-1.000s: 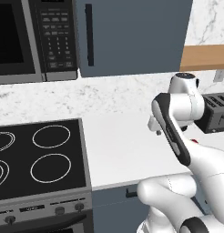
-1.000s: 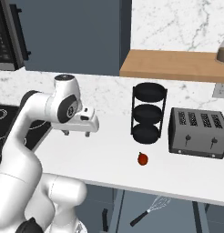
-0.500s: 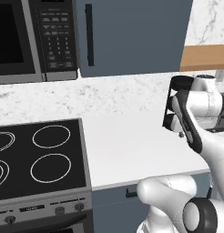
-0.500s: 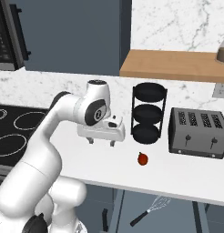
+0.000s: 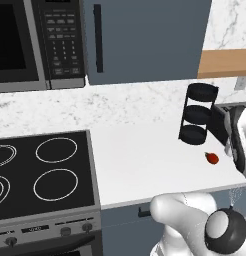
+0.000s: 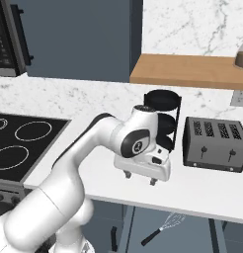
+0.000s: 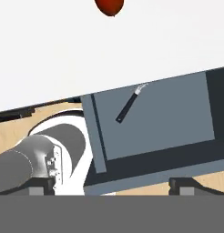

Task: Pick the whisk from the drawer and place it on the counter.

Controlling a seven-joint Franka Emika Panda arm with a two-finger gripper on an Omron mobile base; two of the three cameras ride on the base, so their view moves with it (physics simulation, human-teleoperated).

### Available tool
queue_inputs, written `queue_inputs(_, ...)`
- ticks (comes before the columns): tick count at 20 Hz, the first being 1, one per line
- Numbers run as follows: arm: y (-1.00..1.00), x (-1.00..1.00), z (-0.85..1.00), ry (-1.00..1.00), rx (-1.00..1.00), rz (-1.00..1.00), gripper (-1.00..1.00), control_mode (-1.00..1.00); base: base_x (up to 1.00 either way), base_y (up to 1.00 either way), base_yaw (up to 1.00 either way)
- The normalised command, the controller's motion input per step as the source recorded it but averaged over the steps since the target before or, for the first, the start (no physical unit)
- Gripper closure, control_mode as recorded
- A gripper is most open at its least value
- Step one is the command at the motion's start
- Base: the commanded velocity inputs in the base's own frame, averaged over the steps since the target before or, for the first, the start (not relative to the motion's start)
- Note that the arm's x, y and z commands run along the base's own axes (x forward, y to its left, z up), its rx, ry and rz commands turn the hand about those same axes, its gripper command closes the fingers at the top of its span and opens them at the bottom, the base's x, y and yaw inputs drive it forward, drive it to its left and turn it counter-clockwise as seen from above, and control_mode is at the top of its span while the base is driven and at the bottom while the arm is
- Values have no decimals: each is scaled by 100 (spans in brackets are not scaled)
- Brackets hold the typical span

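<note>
One counter (image 6: 212,195) runs white and flat across the scene, with one black stovetop (image 5: 42,172) at its left end showing four ring marks in the left base view. Above hang one microwave (image 5: 37,42) and one tall cupboard door (image 5: 145,37) with a vertical handle, and one wooden shelf (image 6: 187,71) sits on the wall to the right. One drawer (image 7: 155,118) stands pulled open below the counter's front edge, its grey floor plain in the hand view. One toaster (image 6: 215,144), dark with four slots, stands on the counter at the right, and just beside it to the left is one black three-tier rack (image 5: 197,112), partly hidden in the right base view by the arm's wrist. One gripper (image 6: 140,179) hangs over the counter near its front edge, fingers pointing down; the two tips stand apart with nothing between them (a fairly wide gap, judged from the right base view). One whisk (image 7: 129,104) lies flat in the drawer, its black handle slanting away from the wire head, which lies close under the counter edge; in the right base view it shows below the counter, right of the gripper. One small red fruit (image 5: 212,158) rests on the counter in front of the rack, apart from it.
</note>
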Motion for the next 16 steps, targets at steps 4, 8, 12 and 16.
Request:
queue_inputs(4,-98,-97,-54,5,0,-4,-100,-100,0,0,0)
queue_inputs(8,-97,-58,-61,12,0,-6,-100,-100,0,0,0)
queue_inputs(12,-55,-5,-83,2,0,-1,-100,-100,0,0,0)
queue_inputs(16,-47,-5,-83,7,0,6,-100,-100,0,0,0)
